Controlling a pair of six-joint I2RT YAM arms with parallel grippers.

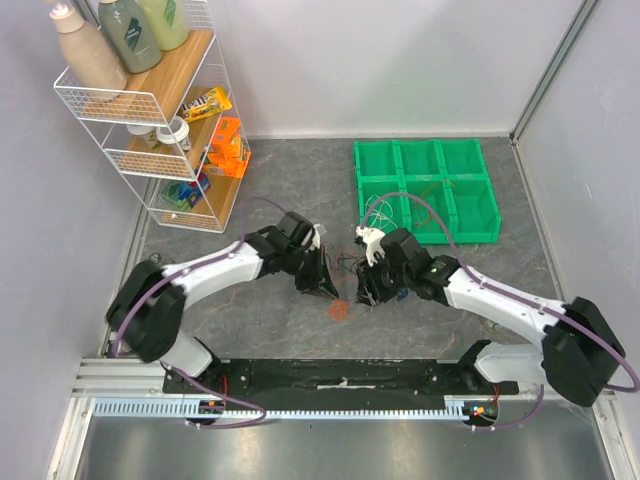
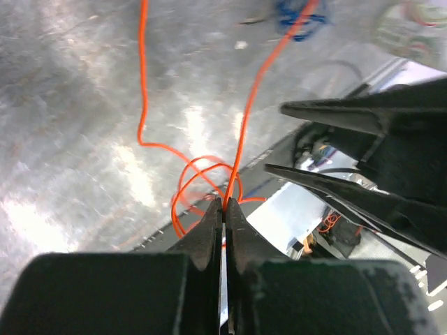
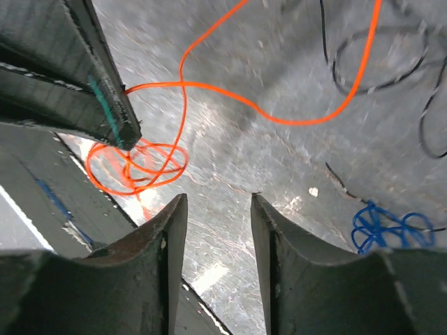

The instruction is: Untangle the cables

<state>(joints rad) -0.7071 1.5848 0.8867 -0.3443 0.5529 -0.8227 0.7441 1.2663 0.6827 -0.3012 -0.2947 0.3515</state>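
My left gripper (image 1: 327,288) (image 2: 224,200) is shut on the thin orange cable (image 2: 246,112), pinching a strand at its fingertips just above the table. The orange cable's looped bunch (image 1: 338,311) (image 3: 137,168) lies below it, with a long strand curving away (image 3: 279,117). My right gripper (image 1: 366,296) (image 3: 218,197) is open and empty, close to the right of the left one, over bare table. A blue bunch (image 3: 387,227) (image 2: 297,14) lies beside it. Black cable loops (image 3: 370,66) lie further off. White wires (image 1: 381,210) lie near the green tray.
A green compartment tray (image 1: 470,190) sits at the back right. A white wire shelf rack (image 1: 110,160) with bottles and small items stands at the back left. Walls close in the table on three sides. The arms' mounting rail (image 1: 340,375) runs along the near edge.
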